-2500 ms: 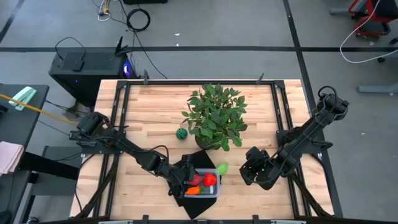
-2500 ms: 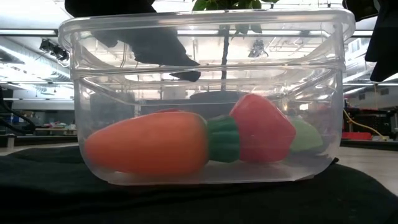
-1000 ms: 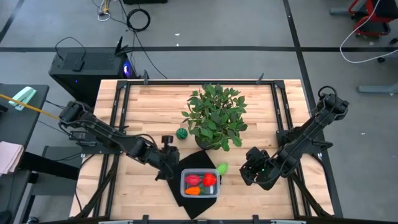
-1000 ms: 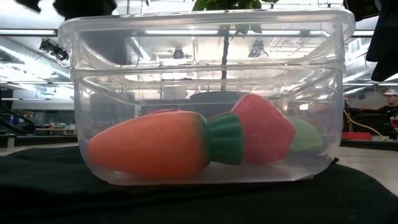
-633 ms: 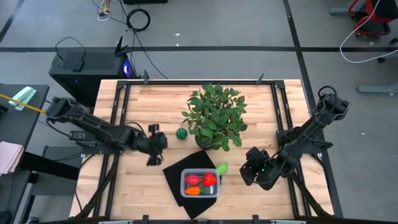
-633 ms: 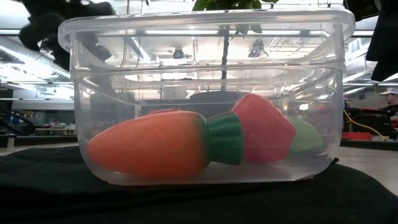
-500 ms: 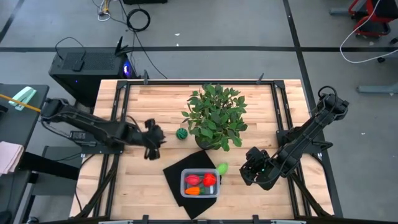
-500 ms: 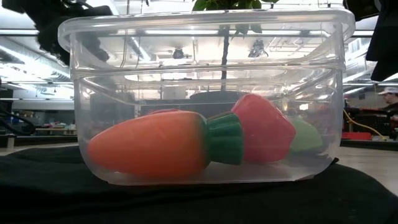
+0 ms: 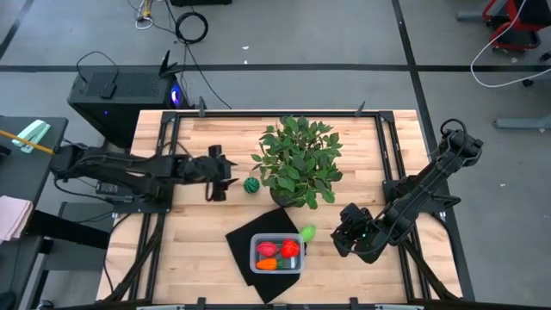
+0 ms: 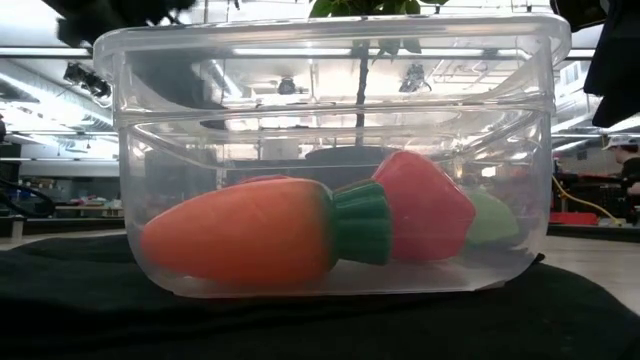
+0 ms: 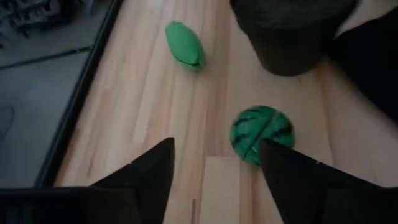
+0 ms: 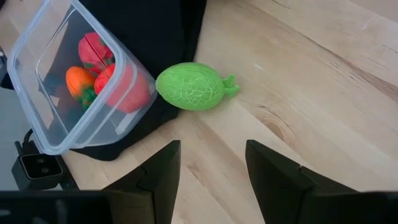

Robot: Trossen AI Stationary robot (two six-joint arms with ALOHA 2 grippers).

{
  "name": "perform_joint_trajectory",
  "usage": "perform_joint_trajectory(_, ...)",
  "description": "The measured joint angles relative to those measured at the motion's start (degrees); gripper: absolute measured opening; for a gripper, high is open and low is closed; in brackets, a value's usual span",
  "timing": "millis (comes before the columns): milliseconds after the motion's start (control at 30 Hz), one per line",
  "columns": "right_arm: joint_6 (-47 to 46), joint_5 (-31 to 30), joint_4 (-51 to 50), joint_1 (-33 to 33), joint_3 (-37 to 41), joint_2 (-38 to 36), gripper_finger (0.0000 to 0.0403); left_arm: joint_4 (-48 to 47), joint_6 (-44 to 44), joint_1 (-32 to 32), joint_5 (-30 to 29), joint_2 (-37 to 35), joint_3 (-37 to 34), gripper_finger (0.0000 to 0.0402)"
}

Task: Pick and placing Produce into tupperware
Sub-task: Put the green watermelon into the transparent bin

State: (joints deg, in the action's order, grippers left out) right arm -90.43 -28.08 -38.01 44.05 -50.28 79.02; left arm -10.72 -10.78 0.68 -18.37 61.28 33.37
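The table (image 9: 207,258) is light wood with a dark frame, standing on a grey floor with cables and a black box at the upper left of the high view. A black mat (image 9: 245,241) lies at the lower middle, and the tub (image 9: 277,255) stands on it. Inside the tub I see the carrot (image 10: 240,240) lying on its side, with its green end touching a red fruit (image 10: 425,205), and a second red piece (image 12: 92,50) shows in the right wrist view. A pale green shape is behind the tub's right wall in the low view.

The light green fruit (image 9: 307,232) lies on the wood, just beside the tub's right corner. The striped ball (image 9: 250,185) rests on the wood at the left of the plant (image 9: 297,159), near its dark pot (image 11: 289,34).

My left gripper (image 9: 217,178) is stretched out level at the middle left of the high view, near the ball but apart from it; its fingers (image 11: 155,168) are spread and hold nothing. My right gripper (image 9: 346,234) waits at the lower right, near the light green fruit, its fingers (image 12: 273,168) spread apart with nothing between them.

I can read no writing or label anywhere.
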Motion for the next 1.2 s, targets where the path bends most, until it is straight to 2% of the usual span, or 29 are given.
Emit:
perform_joint_trajectory(200,-0.1,0.0,1.3,0.0,0.0,0.0,0.0187,1.9,0.7,1.4,2.3,6.0,0.8,0.03)
perform_joint_trajectory(400,-0.5,0.0,1.4,0.0,0.0,0.0,0.0187,6.5,-6.1,0.9,4.5,8.2,2.5,0.0333)
perform_joint_trajectory(667,-0.9,-0.2,1.4,0.0,0.0,0.0,0.0187,6.4,-4.8,1.0,4.4,8.1,2.8,0.0332)
perform_joint_trajectory(900,-0.9,-0.2,1.4,0.0,0.0,0.0,0.0187,3.7,-3.4,1.0,9.1,9.6,2.9,0.0329)
perform_joint_trajectory(1200,-1.1,-0.2,2.0,0.0,0.0,0.0,0.0187,3.4,-3.1,1.0,11.6,14.6,2.8,0.0374)
